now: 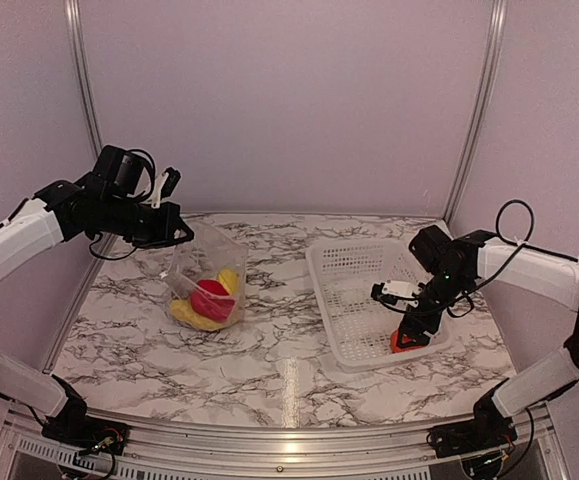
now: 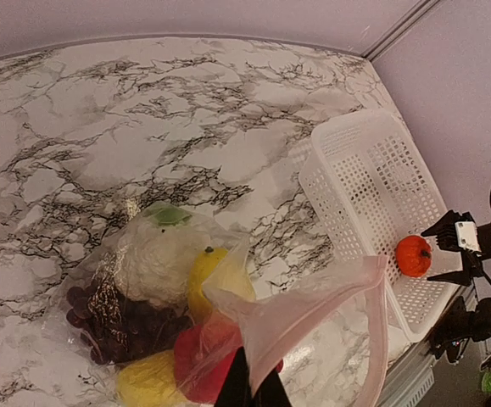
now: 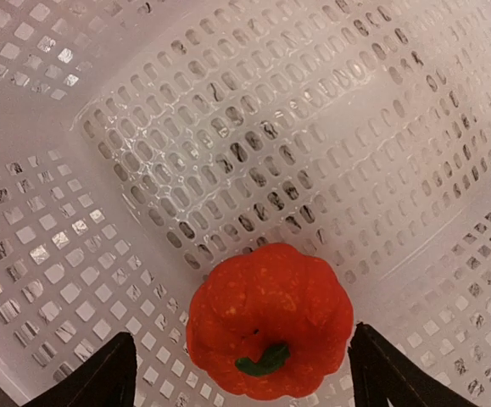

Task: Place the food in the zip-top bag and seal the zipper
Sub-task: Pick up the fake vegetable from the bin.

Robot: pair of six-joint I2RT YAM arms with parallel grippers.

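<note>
The clear zip-top bag (image 1: pixel 205 283) stands open on the marble table. My left gripper (image 1: pixel 173 233) is shut on its mouth edge and holds it up. In the left wrist view my fingertips (image 2: pixel 243 388) pinch the bag (image 2: pixel 313 314) at the pinkish zipper (image 2: pixel 379 322). Inside lie the white cauliflower (image 2: pixel 153 254), purple grapes (image 2: pixel 118 320), two yellow pieces (image 2: pixel 208 273) (image 2: pixel 146 383) and the red pepper (image 2: pixel 201 360). The orange round fruit (image 3: pixel 269 318) sits in the white lattice basket (image 3: pixel 228 127). My right gripper (image 3: pixel 241 377) is open around it, one finger on each side.
The white basket (image 1: pixel 341 262) lies right of centre, and the orange fruit (image 1: pixel 400 344) and my right gripper (image 1: pixel 409 330) are at its near right corner. Bare marble lies between the bag and the basket. Walls close the back and both sides.
</note>
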